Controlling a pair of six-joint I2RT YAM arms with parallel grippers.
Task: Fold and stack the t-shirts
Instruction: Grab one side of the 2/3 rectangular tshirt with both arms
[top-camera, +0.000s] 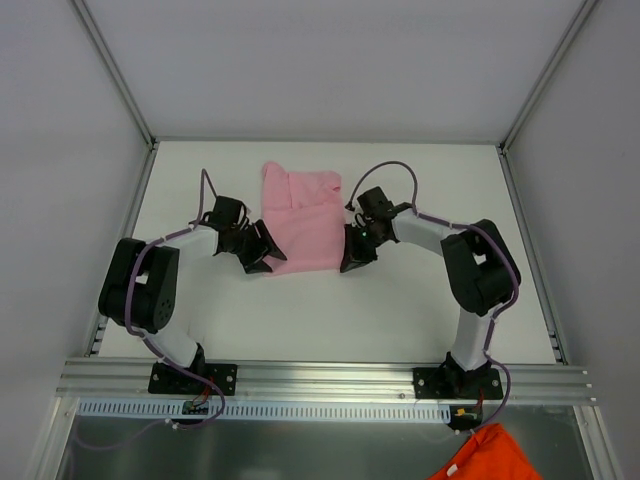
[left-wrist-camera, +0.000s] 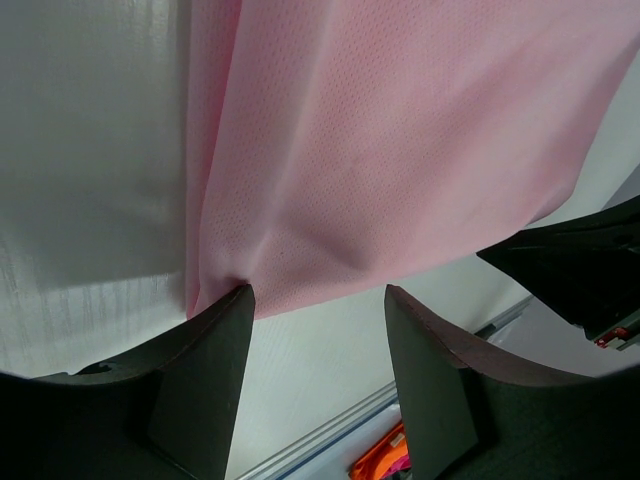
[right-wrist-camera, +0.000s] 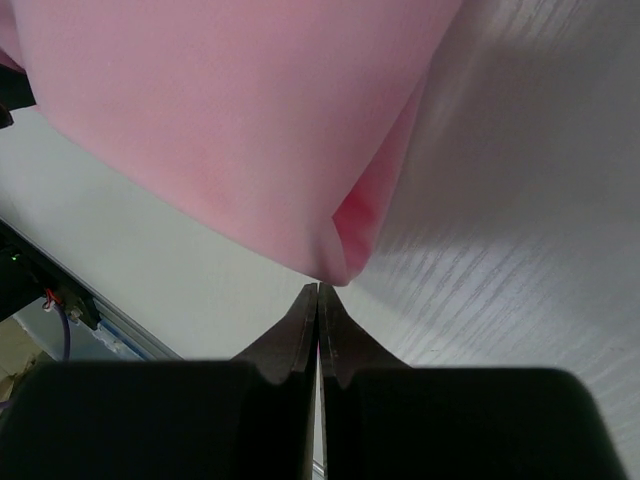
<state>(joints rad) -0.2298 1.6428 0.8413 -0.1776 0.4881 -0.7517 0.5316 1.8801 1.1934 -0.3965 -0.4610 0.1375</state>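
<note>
1. The t-shirt (top-camera: 300, 225) lies at the middle of the table (top-camera: 400, 320), partly folded into a narrow block. Its far end is bunched and uneven, and its near hem faces the arms.
2. The left claw (left-wrist-camera: 318, 292) sits at the near left corner of the t-shirt. Its jaws stand partly apart with nothing between them. One fingertip (left-wrist-camera: 238, 300) touches the hem where a crease runs up the cloth.
3. The right claw (right-wrist-camera: 318, 290) sits at the near right corner with its jaws pressed together. The doubled corner of cloth meets the tips. I cannot tell whether any cloth is pinched there.
4. I judge the two claws are set at matching corners so the near hem can be carried toward the far end in one even fold.
5. Edges: the left side is rumpled along its crease. The right corner shows two layers, so a grip there would need both.
6. Room: bare table lies beyond the far end, on both sides, and between the hem and the rail (top-camera: 330, 378). That is ample for a forward fold.
7. An orange cloth (top-camera: 490, 458) lies below the rail by the right base, well apart from the work.
</note>
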